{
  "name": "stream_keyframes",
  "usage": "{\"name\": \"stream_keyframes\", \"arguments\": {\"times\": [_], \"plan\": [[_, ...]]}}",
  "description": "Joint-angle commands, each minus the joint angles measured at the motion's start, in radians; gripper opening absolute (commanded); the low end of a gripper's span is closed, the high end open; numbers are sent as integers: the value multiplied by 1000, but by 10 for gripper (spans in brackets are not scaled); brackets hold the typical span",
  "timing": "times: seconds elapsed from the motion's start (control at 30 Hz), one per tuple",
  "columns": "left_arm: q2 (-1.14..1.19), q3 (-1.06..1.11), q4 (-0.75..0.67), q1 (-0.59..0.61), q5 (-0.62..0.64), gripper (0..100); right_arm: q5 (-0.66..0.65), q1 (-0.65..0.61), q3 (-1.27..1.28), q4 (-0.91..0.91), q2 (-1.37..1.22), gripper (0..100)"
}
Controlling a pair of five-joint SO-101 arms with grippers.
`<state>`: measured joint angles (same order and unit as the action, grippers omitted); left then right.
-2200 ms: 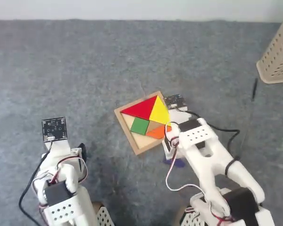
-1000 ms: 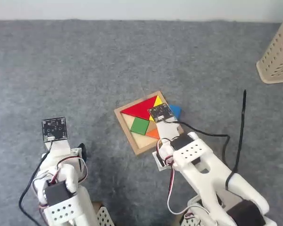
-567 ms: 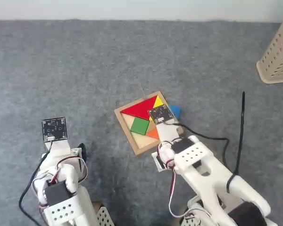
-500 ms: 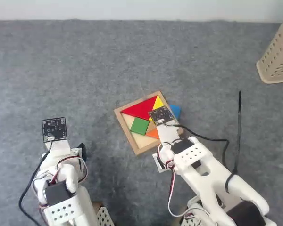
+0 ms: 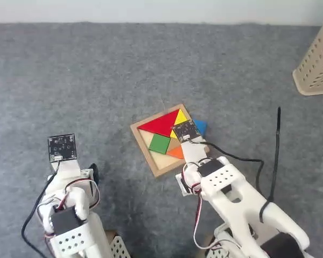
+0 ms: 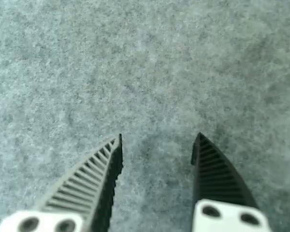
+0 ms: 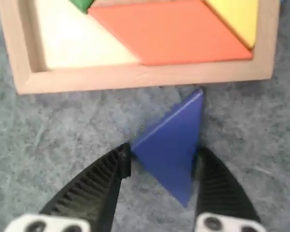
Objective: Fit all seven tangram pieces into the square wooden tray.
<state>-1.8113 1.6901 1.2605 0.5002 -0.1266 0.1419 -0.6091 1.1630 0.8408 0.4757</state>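
While closed onto the blue triangle, touching it on two sides with the right gripper. Lies on the grey carpet, one tip right at the outer rim of the square wooden tray — outside it. From above, another piece shows blue beside the tray's right edge. Inside the tray: red triangle, yellow triangle, green square, orange piece, pale piece. Left gripper — spread wide, gripping nothing, over bare carpet, well apart from the tray.
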Motion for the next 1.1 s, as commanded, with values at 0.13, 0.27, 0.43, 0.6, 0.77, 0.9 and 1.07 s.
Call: {"name": "stream_keyframes", "arguments": {"times": [0.13, 0.27, 0.43, 0.6, 0.77, 0.9, 1.07], "plan": [[-11, -5, 3, -2, 9, 225, 11, -8, -69, -8, 50, 149], [-11, -5, 3, -2, 9, 225, 140, -12, -92, 5, 50, 151], [-11, -5, 3, -2, 9, 225, 313, -12, -189, 77, 39, 261], [-11, -5, 3, -2, 9, 225, 388, -13, -175, 58, 38, 307], [-11, -5, 3, -2, 9, 225, 388, -13, -84, -51, 38, 306], [-11, -5, 3, -2, 9, 225, 387, -12, -41, -94, 39, 306], [-11, -5, 3, -2, 9, 225, 387, -12, -26, -94, 39, 306]]}}
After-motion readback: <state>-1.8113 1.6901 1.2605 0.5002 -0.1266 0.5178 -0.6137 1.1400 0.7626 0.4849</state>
